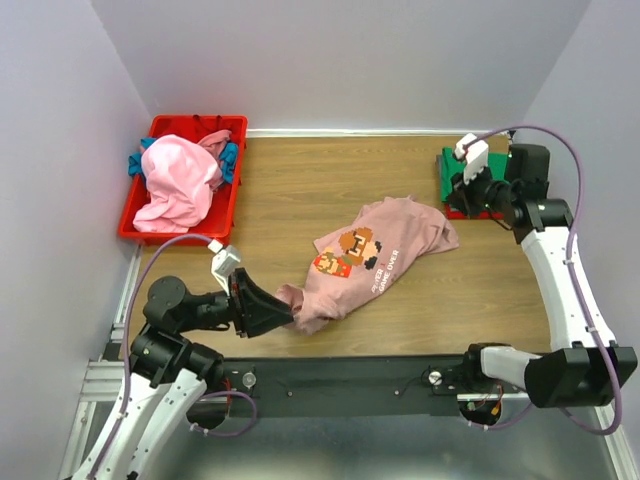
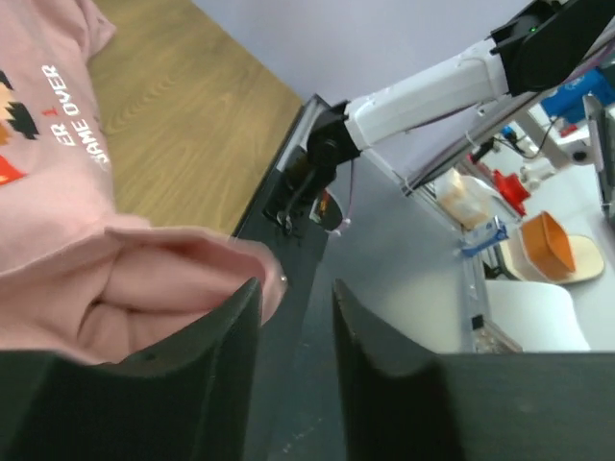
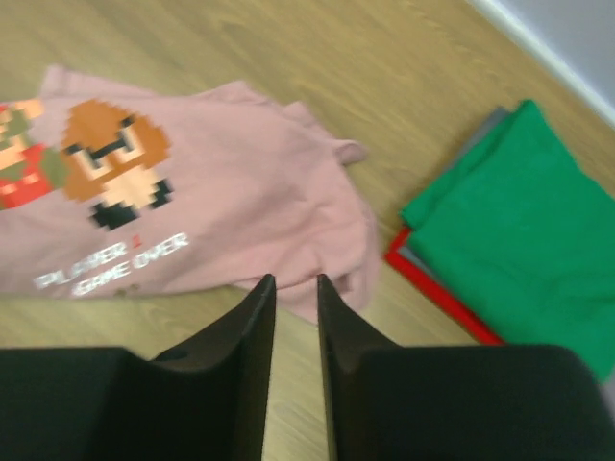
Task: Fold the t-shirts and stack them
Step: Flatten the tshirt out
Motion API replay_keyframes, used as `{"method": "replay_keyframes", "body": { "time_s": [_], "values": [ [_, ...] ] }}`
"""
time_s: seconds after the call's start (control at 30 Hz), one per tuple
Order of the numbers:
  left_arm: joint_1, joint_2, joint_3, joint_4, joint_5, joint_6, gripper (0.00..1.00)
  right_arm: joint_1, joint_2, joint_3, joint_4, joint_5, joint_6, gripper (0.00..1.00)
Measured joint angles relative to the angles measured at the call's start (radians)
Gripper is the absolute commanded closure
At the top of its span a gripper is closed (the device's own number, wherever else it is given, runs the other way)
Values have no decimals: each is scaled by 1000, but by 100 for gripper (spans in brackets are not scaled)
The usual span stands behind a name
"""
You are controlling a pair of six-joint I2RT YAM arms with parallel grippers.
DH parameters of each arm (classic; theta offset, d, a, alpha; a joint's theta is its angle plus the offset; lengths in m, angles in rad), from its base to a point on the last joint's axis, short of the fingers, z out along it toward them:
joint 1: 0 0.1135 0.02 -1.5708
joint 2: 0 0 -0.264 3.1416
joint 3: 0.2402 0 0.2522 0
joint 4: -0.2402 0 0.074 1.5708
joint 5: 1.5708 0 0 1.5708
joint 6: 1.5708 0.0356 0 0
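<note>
Centrally, one dusty-pink tee [image 1: 385, 250] (crumpled), left end effector [image 2: 296, 288] ajar, right end effector [image 3: 294, 280] ajar

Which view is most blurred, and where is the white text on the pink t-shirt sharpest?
Right wrist view: most blurred, dusty-pink t-shirt and green shirt both soft-edged. Left wrist view: the text is sharpest. Top external view: evenly lit, text too small to read.
</note>
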Motion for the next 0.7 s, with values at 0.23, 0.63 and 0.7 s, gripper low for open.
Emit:
{"method": "replay_keyframes", "body": {
  "time_s": [0.23,0.63,0.7],
  "values": [
    [-47,122,80,-101,36,55,31,1,144,-82,-4,-283,32,61],
    [-68,677,244,-12,-438,214,29,17,411,15,10,-302,166,46],
    [-66,834,269,21,-517,229,28,17,410,15,29,-212,197,46]
  ]
}}
